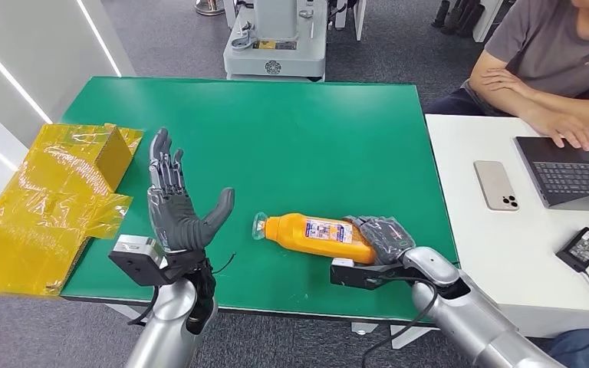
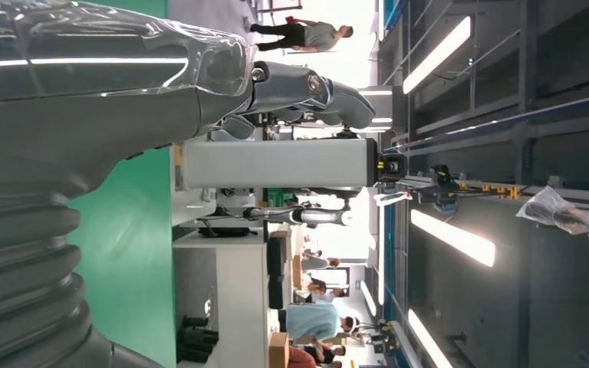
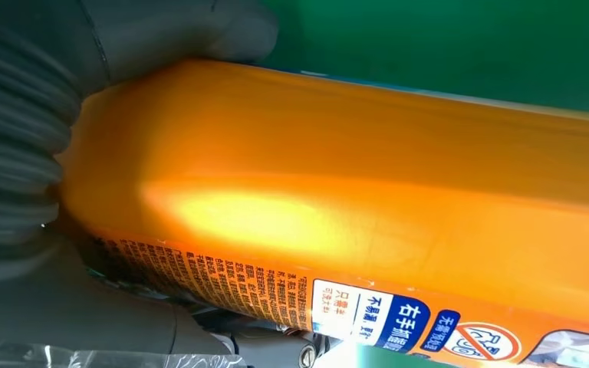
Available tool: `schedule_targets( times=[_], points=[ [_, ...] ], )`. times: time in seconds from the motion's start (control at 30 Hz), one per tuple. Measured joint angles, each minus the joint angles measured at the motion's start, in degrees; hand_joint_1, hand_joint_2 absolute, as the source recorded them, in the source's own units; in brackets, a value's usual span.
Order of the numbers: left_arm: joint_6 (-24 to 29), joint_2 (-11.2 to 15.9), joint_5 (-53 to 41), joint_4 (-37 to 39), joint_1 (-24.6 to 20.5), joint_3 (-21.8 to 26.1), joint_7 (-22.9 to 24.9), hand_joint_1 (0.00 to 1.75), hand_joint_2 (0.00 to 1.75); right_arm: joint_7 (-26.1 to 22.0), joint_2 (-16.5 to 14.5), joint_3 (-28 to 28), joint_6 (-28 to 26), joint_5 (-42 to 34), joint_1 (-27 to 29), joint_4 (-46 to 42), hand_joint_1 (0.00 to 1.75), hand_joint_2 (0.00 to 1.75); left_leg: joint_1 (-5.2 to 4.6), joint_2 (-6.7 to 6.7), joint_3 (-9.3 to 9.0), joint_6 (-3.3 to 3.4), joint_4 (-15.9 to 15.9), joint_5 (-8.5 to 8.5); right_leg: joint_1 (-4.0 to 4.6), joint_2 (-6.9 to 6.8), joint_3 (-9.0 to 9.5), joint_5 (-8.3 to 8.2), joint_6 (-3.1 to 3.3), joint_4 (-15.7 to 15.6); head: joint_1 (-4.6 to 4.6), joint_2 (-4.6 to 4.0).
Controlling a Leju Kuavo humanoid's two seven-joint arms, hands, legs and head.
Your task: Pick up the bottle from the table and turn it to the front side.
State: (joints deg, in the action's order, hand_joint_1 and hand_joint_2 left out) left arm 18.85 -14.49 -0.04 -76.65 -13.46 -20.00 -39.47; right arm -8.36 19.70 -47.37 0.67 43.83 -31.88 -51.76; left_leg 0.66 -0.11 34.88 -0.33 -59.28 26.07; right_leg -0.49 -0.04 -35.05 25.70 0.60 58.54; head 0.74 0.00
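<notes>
While it lies on its side near the front edge of the green table (image 1: 291,115), the orange bottle (image 1: 318,237) points its clear cap toward the robot's left and shows a printed label on its upper face. Base end: enclosed by the right hand (image 1: 383,239), whose dark fingers wrap over the bottle's body; the right wrist view shows the orange wall and a strip of label text close up, with the grey thumb (image 3: 192,31) against the bottle's far side. Whether the bottle rests on the mat or is lifted just clear cannot be told.

Left hand (image 1: 175,201): raised above the table to the left of the bottle, apart from it, palm turned toward the bottle, fingers straight and spread, thumb out, holding nothing.

Yellow film sheets with a small yellow box (image 1: 54,192): at the table's left end, overhanging the edge.

White table (image 1: 468,253): adjoining on the right, carrying a phone (image 1: 496,185), a laptop (image 1: 575,172) and a black power adapter (image 1: 584,247). A seated person (image 1: 552,54) rests forearms at the laptop.
</notes>
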Motion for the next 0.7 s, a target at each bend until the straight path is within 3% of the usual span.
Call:
schedule_targets(
  times=[0.13, 0.37, 0.57, 0.7],
  points=[
    [-0.05, 0.03, -0.25, -0.18, 0.48, 0.0, -0.16, 0.0, 1.75, 2.04, -2.26, 3.84, -6.36, 2.41, 2.22, -1.31, 1.75, 1.75, -0.01, -0.01, 0.08, 0.0, 0.0, 0.0, -0.01, -0.01, -0.06, 0.0, 0.0, 0.0, -0.02, 0.0],
    [0.56, -0.04, -0.22, -0.18, 0.54, 0.0, -0.27, 0.0, 1.75, 5.49, -8.94, 14.17, -24.2, 1.48, 5.28, -4.54, 1.75, 1.75, 0.02, 0.01, 0.08, 0.0, 0.01, 0.0, 0.0, 0.02, -0.15, 0.01, 0.01, 0.01, 0.02, 0.0],
    [2.27, -0.28, 0.87, -0.18, 0.51, 0.0, -0.8, 0.0, 1.75, 1.32, -12.31, 20.23, -36.73, 0.98, 7.97, -6.04, 1.75, 1.75, 0.01, 0.01, 0.11, 0.0, 0.01, 0.0, 0.02, 0.02, -0.15, 0.01, 0.01, 0.0, -0.01, 0.0],
    [2.71, -0.43, 1.61, -0.13, 0.51, -0.01, -0.85, 0.0, 1.75, -5.76, -14.79, 24.8, -39.38, 1.34, 10.61, -8.21, 1.75, 1.75, 0.0, 0.02, 0.13, 0.0, 0.01, 0.01, 0.01, 0.02, -0.17, 0.02, 0.0, -0.02, -0.01, 0.0]
  ],
)
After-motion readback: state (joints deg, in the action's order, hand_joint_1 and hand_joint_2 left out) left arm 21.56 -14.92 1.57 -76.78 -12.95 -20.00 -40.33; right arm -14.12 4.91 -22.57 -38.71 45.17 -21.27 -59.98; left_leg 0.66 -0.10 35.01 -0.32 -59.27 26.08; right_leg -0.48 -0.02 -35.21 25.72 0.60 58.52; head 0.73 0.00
